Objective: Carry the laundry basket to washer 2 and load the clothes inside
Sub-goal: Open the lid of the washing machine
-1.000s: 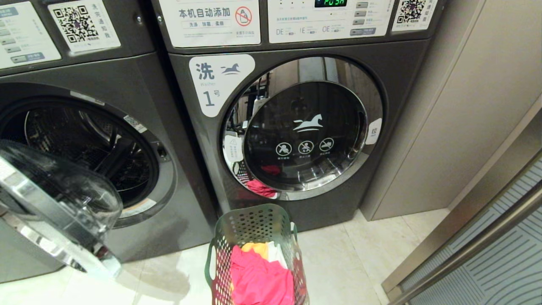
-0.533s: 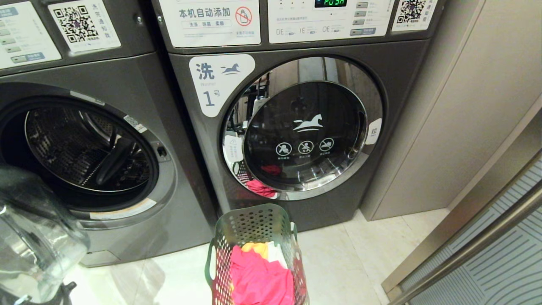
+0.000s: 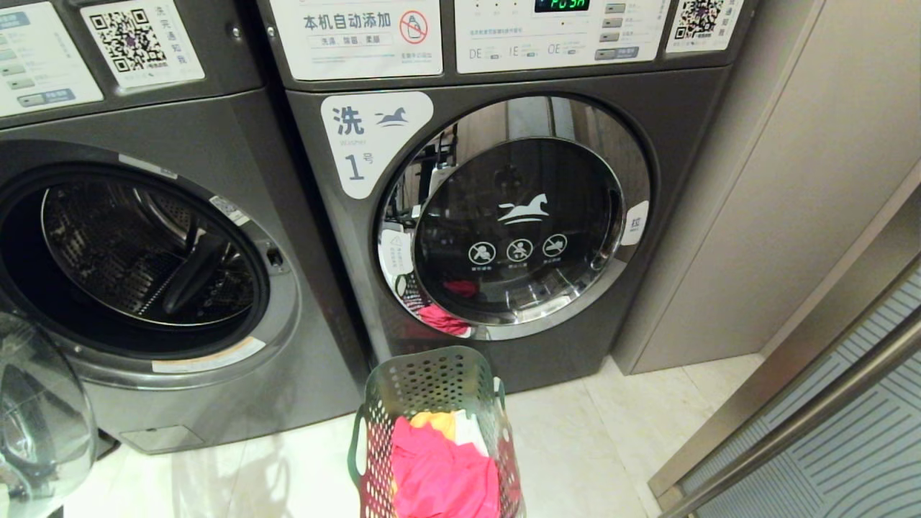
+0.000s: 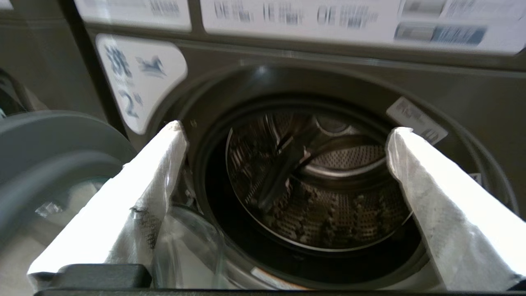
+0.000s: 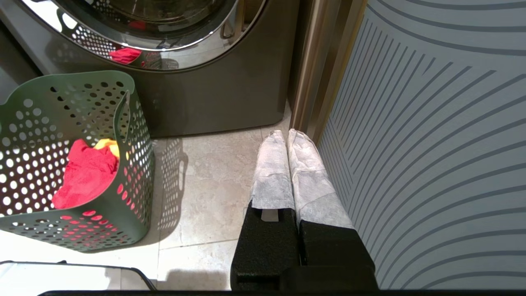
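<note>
Now, washer 2 [image 4: 312,181]: door swung open.
Left gripper [image 4: 283,131]: spread wide, empty, facing the drum.
Right gripper [image 5: 286,137]: clenched, empty.
Basket [image 3: 432,381]: on the floor, clothes [image 3: 439,467] inside.

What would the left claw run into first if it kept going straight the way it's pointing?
Probably nothing at once: the open left claw faces washer 2 with its door swung aside, so it would likely enter the drum, though depth is unclear.

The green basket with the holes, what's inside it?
Inside the green plastic holed basket lie soft clothes: a bright pink-red one on top, orange-yellow and white peeking out behind. Anything underneath is covered.
</note>
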